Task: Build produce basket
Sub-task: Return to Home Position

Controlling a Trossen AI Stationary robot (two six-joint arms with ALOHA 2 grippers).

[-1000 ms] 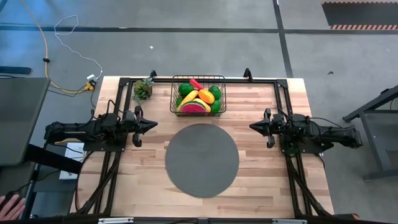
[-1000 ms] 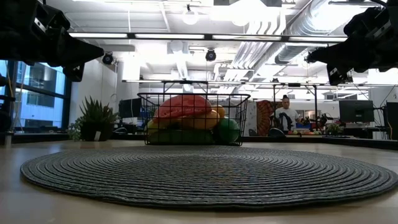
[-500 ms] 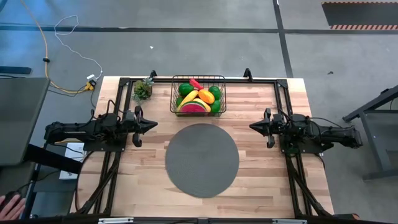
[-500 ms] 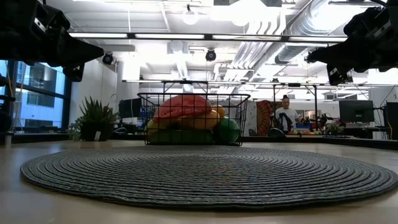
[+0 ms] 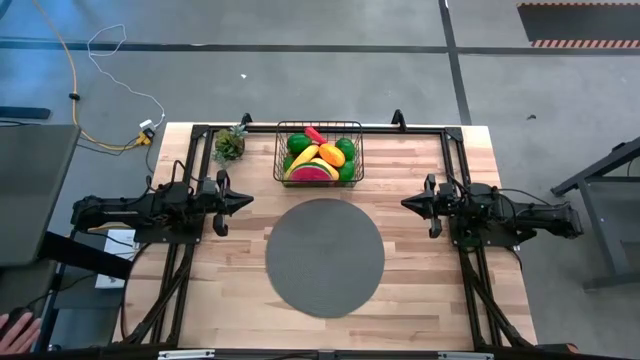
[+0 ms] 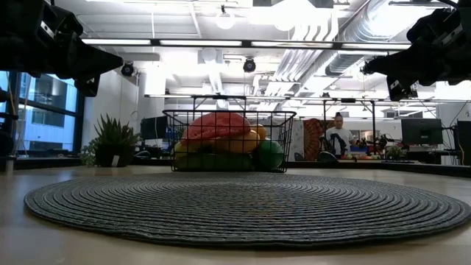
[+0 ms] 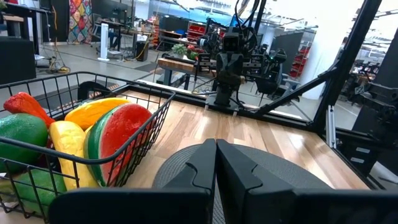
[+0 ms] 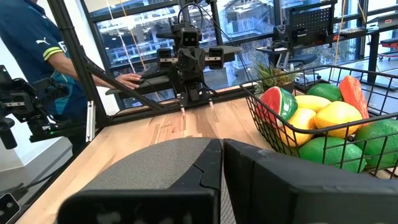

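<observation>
- an open workshop with bright ceiling lights and desks lies beyond a wooden table (image 5: pixel 420 290). a round grey mat (image 5: pixel 324 257) sits at the table's centre with nothing on it.
- the basket (image 5: pixel 361 150) stands at the far edge of the table, just beyond the mat, where both arms can reach it.
- the produce is heaped inside the basket. a watermelon slice (image 5: pixel 312 172) leans at the near side, with a banana (image 5: pixel 304 155) and an orange-yellow piece (image 5: pixel 331 153) above it. a red chilli (image 5: pixel 316 135) lies toward the back, and green limes (image 5: pixel 345 148) fill the corners.
- no piece lies loose on the mat or the bare wood, so the filling looks finished.
- the left arm (image 5: pixel 150 212) lies low along the left side, pointing inward across the mat. the left jaws are closed tip to tip and hold nothing.
- the right arm (image 5: pixel 510 217) mirrors it on the right side. the right jaws are likewise pressed together and empty.
- both arms sit well apart from the basket. this reads as a parked pose that leaves the load clear.
- a small potted plant (image 5: pixel 229 145) stands just beside the basket's left wall, out of the working area.
- a person in a blue shirt (image 8: pixel 37 43) stands beyond the table's left side.
</observation>
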